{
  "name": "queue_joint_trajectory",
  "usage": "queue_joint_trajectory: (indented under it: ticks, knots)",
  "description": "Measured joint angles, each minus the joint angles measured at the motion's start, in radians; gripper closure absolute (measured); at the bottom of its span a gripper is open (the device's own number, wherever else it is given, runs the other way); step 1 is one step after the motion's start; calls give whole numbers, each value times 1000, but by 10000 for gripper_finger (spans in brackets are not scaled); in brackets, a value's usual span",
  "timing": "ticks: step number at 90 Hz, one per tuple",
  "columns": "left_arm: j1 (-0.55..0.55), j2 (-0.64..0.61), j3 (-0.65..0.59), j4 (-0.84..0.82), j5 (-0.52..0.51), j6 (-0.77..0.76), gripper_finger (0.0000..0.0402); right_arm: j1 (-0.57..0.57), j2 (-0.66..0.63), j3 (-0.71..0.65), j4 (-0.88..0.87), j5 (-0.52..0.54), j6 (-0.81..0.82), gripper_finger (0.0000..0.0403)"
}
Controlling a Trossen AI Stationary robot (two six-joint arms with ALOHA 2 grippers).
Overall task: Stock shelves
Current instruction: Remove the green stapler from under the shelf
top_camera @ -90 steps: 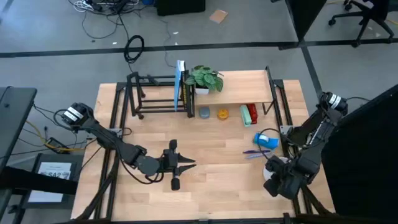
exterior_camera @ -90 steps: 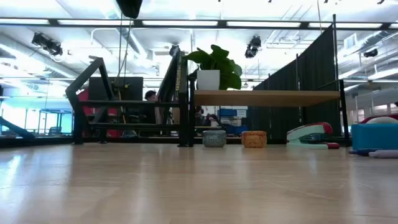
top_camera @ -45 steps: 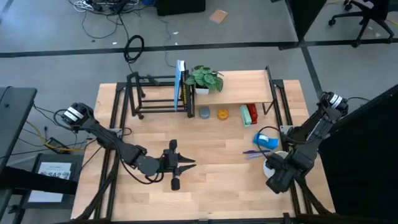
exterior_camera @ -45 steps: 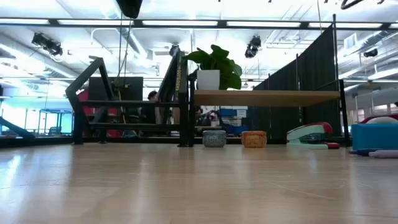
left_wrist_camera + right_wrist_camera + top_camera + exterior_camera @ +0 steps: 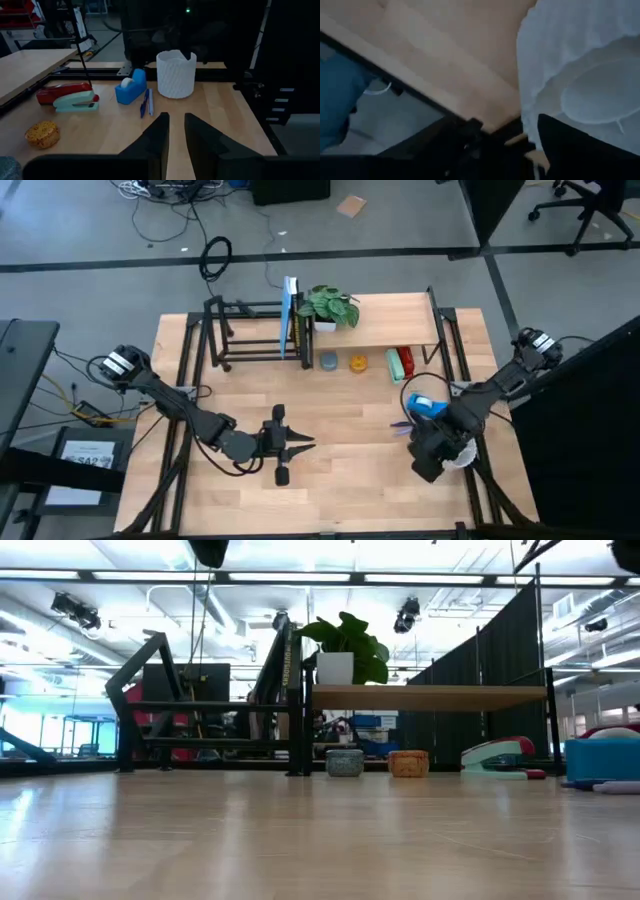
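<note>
The wooden-top stand (image 5: 385,320) sits at the far side of the table, and I place everything else from it. A potted plant (image 5: 328,307) already stands on its plank top. The black rod rack (image 5: 248,332) is just beside the stand, with a blue book (image 5: 289,318) leaning upright between them. Under the plank sit a small grey pot (image 5: 329,361), a yellow pot (image 5: 358,363) and a red and green stapler (image 5: 401,364). A blue tape dispenser (image 5: 427,405) and some pens (image 5: 406,425) lie on the table in front of the stand.

The right gripper (image 5: 432,455) hangs over a white ribbed cup (image 5: 175,74), in front of the stand and near the table's edge. I cannot tell if its fingers are open or closed.

The left gripper (image 5: 175,131) waits well in front of the stand, fingers a little apart and holding nothing.

The step looks like going for the cup. Next, the fingers must go around the cup wall, squeeze, lift, and carry it to the stand.
</note>
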Motion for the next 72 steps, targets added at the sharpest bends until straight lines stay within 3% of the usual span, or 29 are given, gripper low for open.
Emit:
queue_joint_trajectory:
  ticks: [13,23,30,44,52,58,72]
  knots:
    - [0,0,0,0,0,0,360,-25,0,0,0,8,-40,107]
    - [0,0,0,0,0,0,360,-39,0,0,16,88,-42,91]
    - [0,0,0,0,0,0,360,-43,-1,0,26,227,-45,84]
    - [0,0,0,0,0,0,360,-43,-1,-3,114,632,-32,85]
    - [0,0,0,0,0,0,360,-66,-1,-6,171,771,-35,88]
    - [0,0,0,0,0,0,360,-103,-1,-6,186,770,-40,90]
    - [0,0,0,0,0,0,360,-152,-1,-6,141,611,-46,94]
